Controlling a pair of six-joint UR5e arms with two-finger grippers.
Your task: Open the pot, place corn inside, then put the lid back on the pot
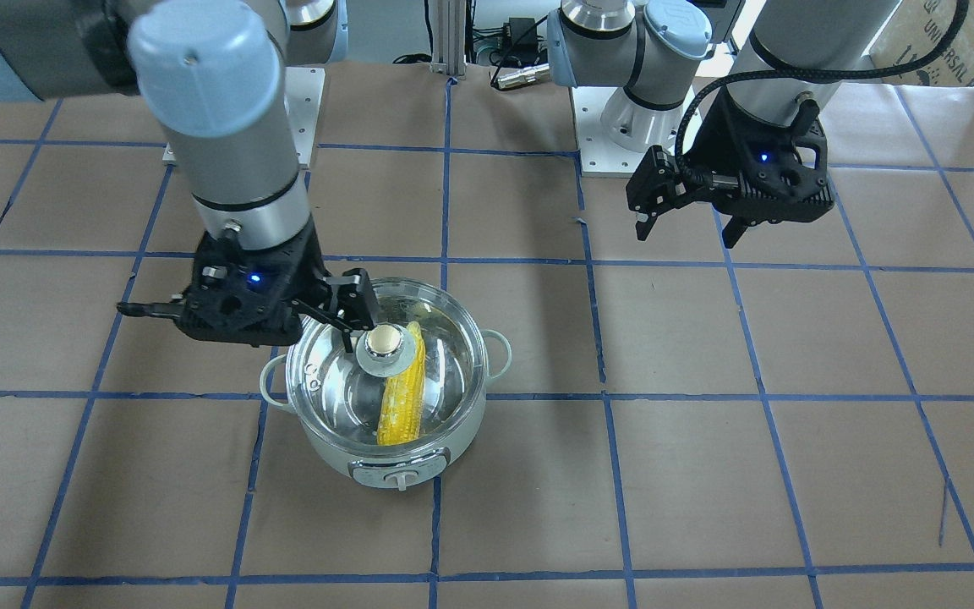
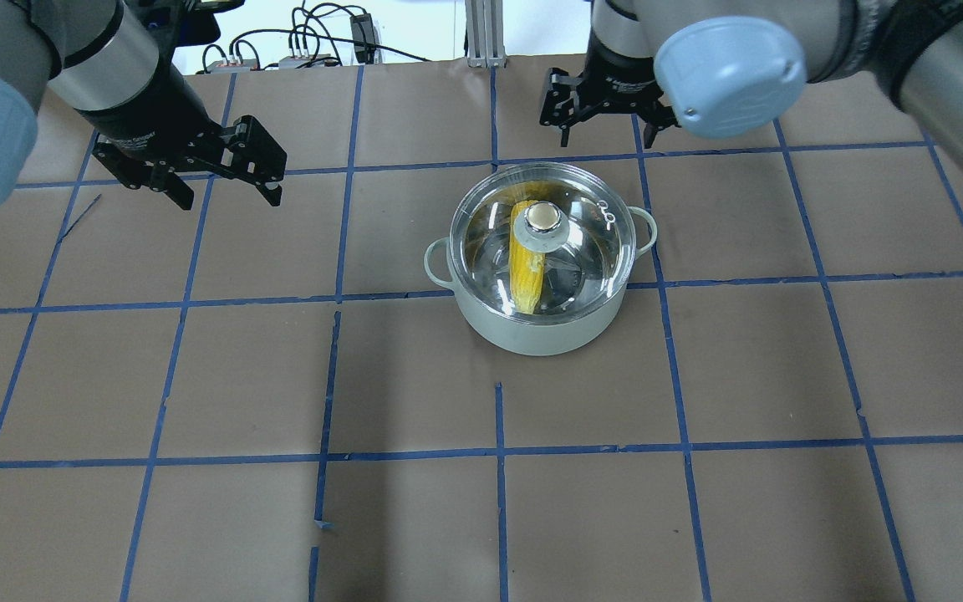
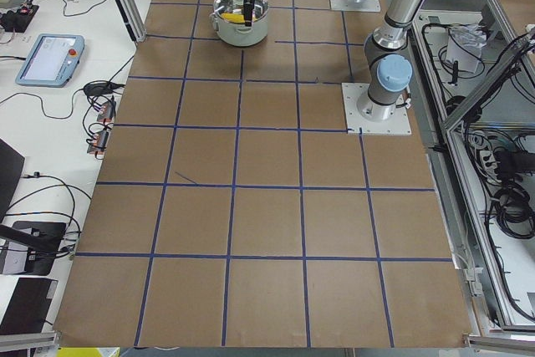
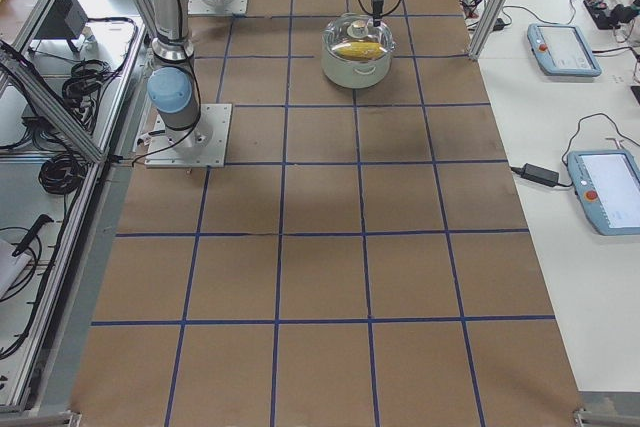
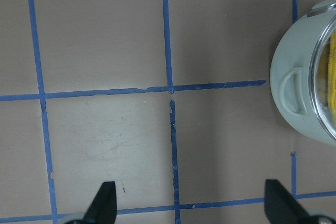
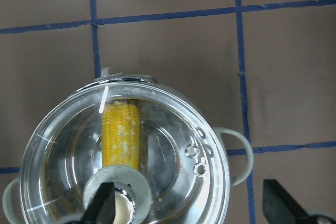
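Clear glass lid (image 2: 590, 213) on mint-white pot (image 2: 523, 334), yellow corn cob (image 2: 527, 267) inside.
Right gripper (image 2: 605, 134) spread above the lid; left gripper (image 2: 229, 199) spread, well apart.

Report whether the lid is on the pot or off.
On. The glass lid sits level across the rim of the pot, and the corn shows through it, lying inside.

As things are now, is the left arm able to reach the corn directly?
Probably not. The corn lies inside the pot, and the glass lid covers it; the left gripper hangs open, off to the side.
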